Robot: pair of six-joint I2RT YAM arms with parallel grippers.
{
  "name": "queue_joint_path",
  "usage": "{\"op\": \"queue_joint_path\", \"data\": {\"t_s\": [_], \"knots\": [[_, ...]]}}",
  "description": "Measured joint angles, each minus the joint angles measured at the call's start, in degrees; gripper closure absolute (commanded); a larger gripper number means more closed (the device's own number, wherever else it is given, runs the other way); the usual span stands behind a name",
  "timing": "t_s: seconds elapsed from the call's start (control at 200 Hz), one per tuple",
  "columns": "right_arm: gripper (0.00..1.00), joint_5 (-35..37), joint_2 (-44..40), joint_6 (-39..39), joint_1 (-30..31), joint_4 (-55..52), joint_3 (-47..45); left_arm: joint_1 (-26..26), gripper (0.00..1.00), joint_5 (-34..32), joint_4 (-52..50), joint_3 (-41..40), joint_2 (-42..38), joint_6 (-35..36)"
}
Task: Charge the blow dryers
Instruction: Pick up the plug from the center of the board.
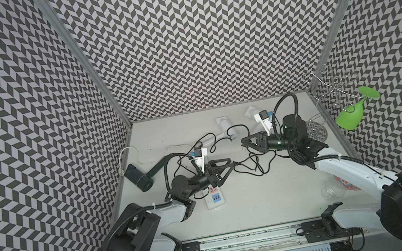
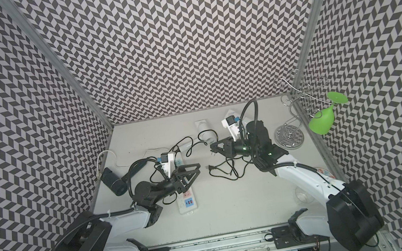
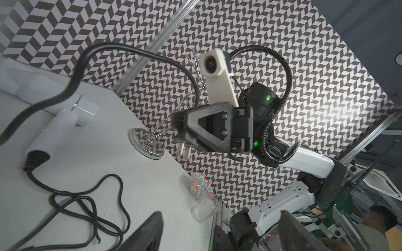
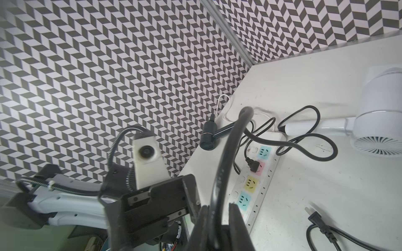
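Two white blow dryers lie at the back of the table; my right wrist camera partly hides the farther one. The dark blow dryer lies by the left wall. My right gripper is shut on a black plug, prongs pointing down, held above the table. Its cord runs up between the fingers. My left gripper is open and holds nothing. It hovers over the power strip. One plug sits in the pink socket. A loose plug lies just beyond the left fingertips.
Tangled black cords cover the table's middle. A wire rack with a hanging green goblet stands at the back right. A clear glass and a patterned bowl sit near the right arm. The strip's white cable runs along the left wall.
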Motion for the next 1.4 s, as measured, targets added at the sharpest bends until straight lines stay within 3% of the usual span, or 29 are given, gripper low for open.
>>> {"op": "queue_joint_path", "data": {"t_s": [0.115,0.3,0.681,1.076,1.227,1.397], "knots": [[1.0,-1.88,-0.48,2.12,0.0,2.97,-1.31,-0.57,0.33,1.51,2.97,1.49,7.19,-5.33],[1.0,-3.82,-0.96,3.63,0.0,5.31,-2.43,-1.84,0.35,2.38,3.54,3.17,8.26,-7.91],[1.0,-7.32,-1.33,6.05,0.57,8.35,-4.7,-1.9,0.69,6.03,3.93,8.22,9.77,-9.57],[1.0,-8.24,-1.05,6.4,4.04,8.35,-4.74,-1.88,0.7,8.79,3.96,8.83,10.56,-9.79],[1.0,-8.22,-0.7,6.08,4.9,8.31,-4.74,-1.7,0.76,9.51,4.07,9.57,10.54,-9.84],[1.0,-7.8,-0.13,5.66,5.05,8.11,-4.74,-1.33,0.9,10.56,4.13,9.6,10.49,-9.9]]}}
